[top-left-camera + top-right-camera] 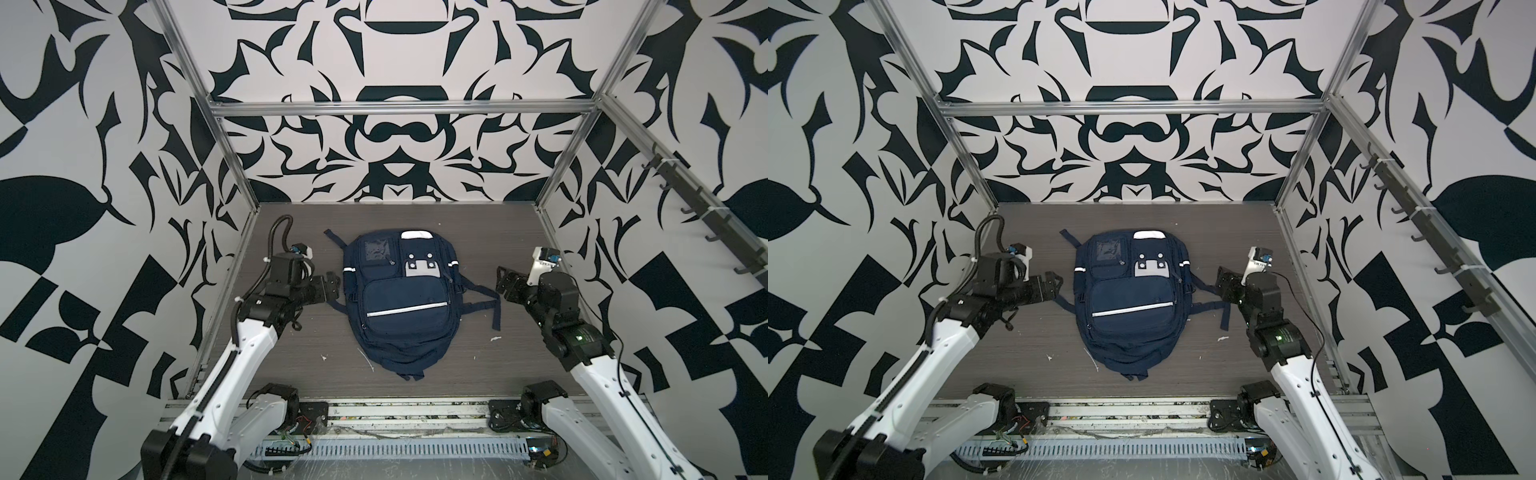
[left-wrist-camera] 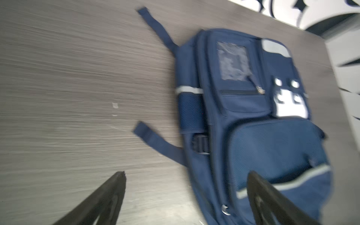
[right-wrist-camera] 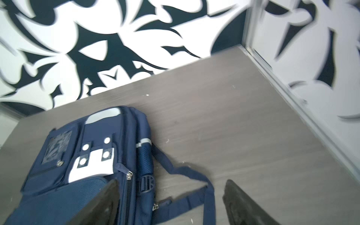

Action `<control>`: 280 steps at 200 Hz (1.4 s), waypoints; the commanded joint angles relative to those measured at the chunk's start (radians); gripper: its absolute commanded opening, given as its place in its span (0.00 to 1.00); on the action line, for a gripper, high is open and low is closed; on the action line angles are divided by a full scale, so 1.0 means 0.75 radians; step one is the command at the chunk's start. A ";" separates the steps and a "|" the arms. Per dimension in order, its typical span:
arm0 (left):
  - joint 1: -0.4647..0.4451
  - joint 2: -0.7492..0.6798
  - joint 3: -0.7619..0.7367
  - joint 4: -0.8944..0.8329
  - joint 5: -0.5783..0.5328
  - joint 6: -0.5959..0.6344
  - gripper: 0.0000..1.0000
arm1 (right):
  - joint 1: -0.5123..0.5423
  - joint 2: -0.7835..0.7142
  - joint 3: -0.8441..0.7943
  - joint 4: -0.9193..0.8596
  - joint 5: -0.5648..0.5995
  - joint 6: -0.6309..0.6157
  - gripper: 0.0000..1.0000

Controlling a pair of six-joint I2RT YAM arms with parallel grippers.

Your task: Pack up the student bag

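The student bag [image 1: 403, 299] [image 1: 1129, 299] lies flat on the grey table, front side up, top toward the back wall, and its zips look shut. Its dark straps [image 1: 486, 301] trail out on both sides. My left gripper [image 1: 332, 280] [image 1: 1054, 280] hovers just left of the bag, open and empty. In the left wrist view the left gripper [image 2: 186, 173] straddles the student bag's [image 2: 243, 101] side edge. My right gripper [image 1: 505, 282] [image 1: 1223, 282] is open and empty just right of the bag. In the right wrist view the right gripper [image 3: 171, 181] is above the right strap [image 3: 194, 175].
The wood-grain table [image 1: 291, 345] is walled by patterned panels and aluminium posts. A rail of dark hooks [image 1: 685, 199] runs along the right wall. Small white scraps [image 1: 494, 338] lie on the tabletop. A slotted cable duct [image 1: 386, 451] runs along the front.
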 commanded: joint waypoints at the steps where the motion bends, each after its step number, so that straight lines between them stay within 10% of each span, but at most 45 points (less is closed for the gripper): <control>1: 0.007 -0.119 -0.172 0.175 -0.430 -0.013 0.99 | -0.005 -0.005 -0.032 -0.113 0.131 -0.035 1.00; 70: 0.011 -0.139 -0.414 0.547 -0.696 0.316 0.99 | -0.055 0.048 -0.141 -0.059 0.340 -0.060 1.00; 113: 0.075 -0.002 -0.476 0.800 -0.580 0.435 0.99 | -0.170 0.214 -0.192 0.088 0.399 -0.072 1.00; 172: 0.190 0.260 -0.531 1.098 -0.443 0.382 0.99 | -0.192 0.145 -0.606 0.890 0.347 -0.406 1.00; 280: 0.208 0.734 -0.307 1.385 -0.334 0.386 0.99 | -0.198 0.709 -0.437 1.283 0.115 -0.439 1.00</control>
